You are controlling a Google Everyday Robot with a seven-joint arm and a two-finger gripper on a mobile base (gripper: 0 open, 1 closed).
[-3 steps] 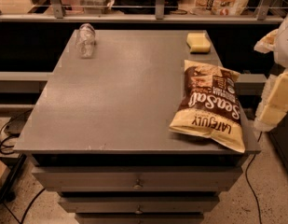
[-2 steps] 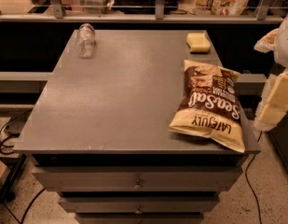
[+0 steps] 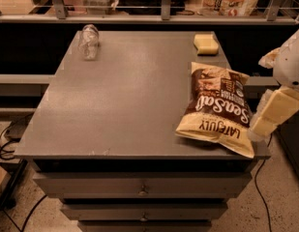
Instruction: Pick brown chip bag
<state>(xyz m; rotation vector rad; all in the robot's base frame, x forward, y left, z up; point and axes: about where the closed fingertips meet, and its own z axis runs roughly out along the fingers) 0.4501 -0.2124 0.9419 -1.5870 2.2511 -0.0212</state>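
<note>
The brown chip bag (image 3: 217,106) lies flat near the right front corner of the grey table (image 3: 129,105). It has a dark brown middle with white "Sea Salt" script and pale cream ends, and "LATE JULY" reads upside down at its near end. My gripper (image 3: 268,117) shows as cream-coloured parts at the right edge of the view. It hangs just off the table's right side, beside the bag's near right corner and apart from it.
A clear plastic bottle (image 3: 89,42) lies at the table's far left. A small yellow sponge block (image 3: 206,44) sits at the far right, behind the bag. Drawers (image 3: 142,190) run below the table front. A railing and shelf with goods stand behind. Cables lie on the floor.
</note>
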